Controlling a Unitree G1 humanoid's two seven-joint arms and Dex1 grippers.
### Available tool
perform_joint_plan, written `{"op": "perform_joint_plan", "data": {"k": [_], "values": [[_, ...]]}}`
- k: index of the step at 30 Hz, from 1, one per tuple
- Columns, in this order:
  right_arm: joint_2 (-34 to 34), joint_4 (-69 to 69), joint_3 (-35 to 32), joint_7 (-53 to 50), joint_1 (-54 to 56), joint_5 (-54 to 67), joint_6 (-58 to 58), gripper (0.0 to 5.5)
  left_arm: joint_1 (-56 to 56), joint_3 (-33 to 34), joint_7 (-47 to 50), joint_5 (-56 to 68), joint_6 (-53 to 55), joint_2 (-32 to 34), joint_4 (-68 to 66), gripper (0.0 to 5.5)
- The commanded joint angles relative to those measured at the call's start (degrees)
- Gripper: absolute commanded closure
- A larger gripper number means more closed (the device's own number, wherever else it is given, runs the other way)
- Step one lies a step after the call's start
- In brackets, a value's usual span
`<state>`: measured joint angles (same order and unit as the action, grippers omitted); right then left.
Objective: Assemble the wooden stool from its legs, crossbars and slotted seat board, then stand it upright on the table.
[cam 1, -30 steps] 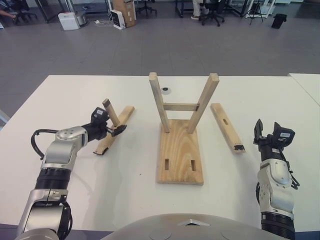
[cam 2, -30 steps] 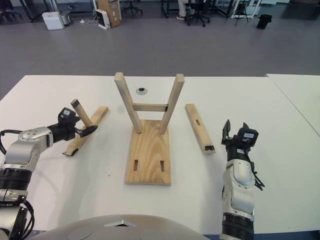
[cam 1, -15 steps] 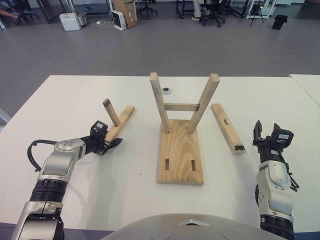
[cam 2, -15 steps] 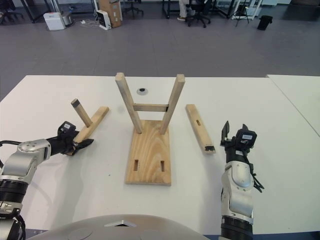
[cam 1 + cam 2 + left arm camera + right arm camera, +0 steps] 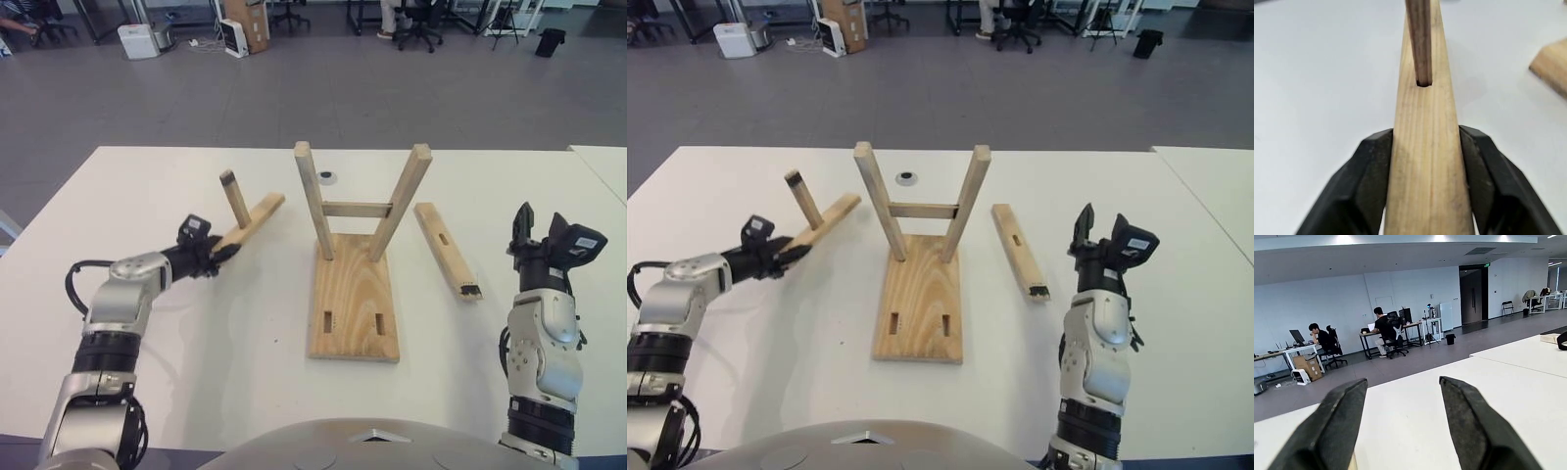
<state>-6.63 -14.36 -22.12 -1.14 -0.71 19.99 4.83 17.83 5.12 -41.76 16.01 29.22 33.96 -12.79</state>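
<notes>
Left pincer [image 5: 217, 253] is clamped tight on the near end of a leg [image 5: 257, 215] at the left side of the bench [image 5: 235, 367]. A short crossbar [image 5: 234, 199] sticks up out of that leg's slot. The seat board [image 5: 353, 304] lies flat mid-bench with two legs [image 5: 313, 201] plugged into its far end, and a second crossbar [image 5: 355, 210] joins them. A loose leg [image 5: 446, 250] lies just right of the board. Right pincer [image 5: 542, 223] is partly open, holding nothing, up over the bench's right side.

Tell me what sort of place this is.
Probably an open-plan office or lab: a large white table, office chairs on the grey floor behind it, and desks with monitors by the wall.
</notes>
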Motion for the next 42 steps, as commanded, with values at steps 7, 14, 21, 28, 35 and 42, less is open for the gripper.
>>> {"op": "perform_joint_plan", "data": {"k": [7,14,21,28,35,42], "values": [[-10.4,-9.6,-0.3,4.8,11.8,9.9,11.8,2.76,29.8,7.1,-5.0,12.5,8.8,0.8,-1.5,3.48],[-16.3,-13.0,-0.7,6.6,30.6,49.2,30.8,2.46,35.6,10.8,-11.2,39.0,33.1,-5.0,7.0,3.49],[-17.6,-8.7,2.7,5.4,34.4,72.7,36.6,1.61,31.5,7.5,-14.4,47.3,39.8,-6.6,14.2,3.49],[-19.1,-7.9,2.5,3.6,33.4,84.9,35.8,2.12,29.5,5.0,-14.6,48.9,40.5,-7.0,16.2,3.49],[-21.4,-5.5,3.0,7.5,29.6,86.0,37.2,3.28,29.9,4.9,-13.7,49.8,40.0,-7.4,15.9,3.49],[-24.0,-5.4,3.6,8.1,29.1,83.2,37.4,3.46,28.1,7.4,-12.0,50.1,38.7,-6.7,14.9,2.90]]}}
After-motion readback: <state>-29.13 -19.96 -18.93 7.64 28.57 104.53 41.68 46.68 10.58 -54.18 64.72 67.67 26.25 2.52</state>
